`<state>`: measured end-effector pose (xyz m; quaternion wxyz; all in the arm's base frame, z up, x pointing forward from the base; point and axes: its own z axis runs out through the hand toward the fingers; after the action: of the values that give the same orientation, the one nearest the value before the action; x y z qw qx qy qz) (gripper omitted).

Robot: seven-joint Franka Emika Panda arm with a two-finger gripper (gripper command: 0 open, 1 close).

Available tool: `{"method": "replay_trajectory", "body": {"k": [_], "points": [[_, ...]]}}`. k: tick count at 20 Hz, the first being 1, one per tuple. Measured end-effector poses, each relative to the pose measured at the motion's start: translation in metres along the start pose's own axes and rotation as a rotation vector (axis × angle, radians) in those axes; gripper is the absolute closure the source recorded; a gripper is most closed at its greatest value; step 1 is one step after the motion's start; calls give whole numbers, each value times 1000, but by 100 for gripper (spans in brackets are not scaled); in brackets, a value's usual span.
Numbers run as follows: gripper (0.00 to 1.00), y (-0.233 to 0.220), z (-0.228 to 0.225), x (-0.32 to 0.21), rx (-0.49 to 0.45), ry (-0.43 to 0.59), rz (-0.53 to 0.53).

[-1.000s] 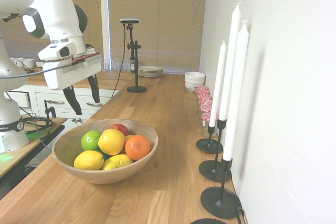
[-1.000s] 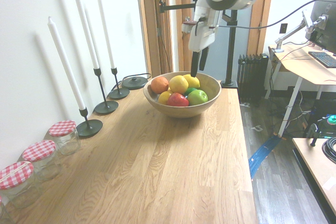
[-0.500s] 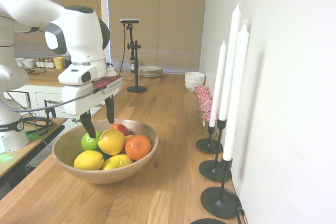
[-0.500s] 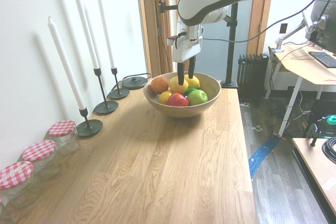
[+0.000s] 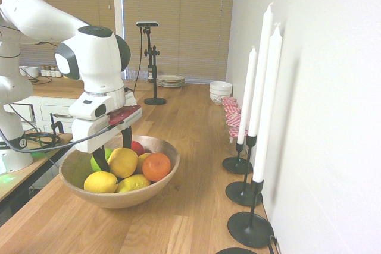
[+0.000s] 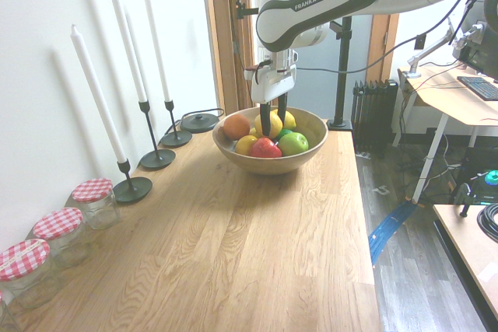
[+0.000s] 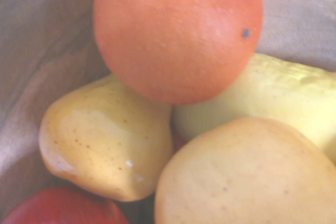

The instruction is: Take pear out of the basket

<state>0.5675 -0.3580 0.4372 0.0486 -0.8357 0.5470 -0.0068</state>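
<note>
The basket (image 5: 168, 150) is a wide, shallow wooden bowl on the oak counter, also seen from the other side (image 6: 268, 165). On top of its fruit pile lies the pear (image 5: 125, 163), large, roundish and yellow with a faint orange blush. My gripper (image 5: 113, 154) is lowered into the bowl and stands open, one dark finger on each side of the pear. The second exterior view shows the same straddle of gripper (image 6: 273, 122) and pear (image 6: 274, 127). In the wrist view the pear (image 7: 241, 179) fills the lower right, close up.
Around the pear lie an orange (image 5: 156, 166), two lemons (image 5: 100, 181), a red apple (image 6: 265, 148) and a green apple (image 6: 293, 143). Tall white candles in black holders (image 5: 247, 165) line the wall. Red-lidded jars (image 6: 62, 231) stand further along it.
The arm has swung over the basket and come down. The fingers, earlier above and beside the rim, now reach down on both sides of the pear. They stay open.
</note>
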Motion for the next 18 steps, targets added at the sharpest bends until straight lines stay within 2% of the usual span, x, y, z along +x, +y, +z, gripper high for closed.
{"method": "replay_trajectory", "body": {"k": [14,18], "points": [[100,-11,-4,-6,6,6,-20],[100,-14,-25,-12,29,26,-30]]}}
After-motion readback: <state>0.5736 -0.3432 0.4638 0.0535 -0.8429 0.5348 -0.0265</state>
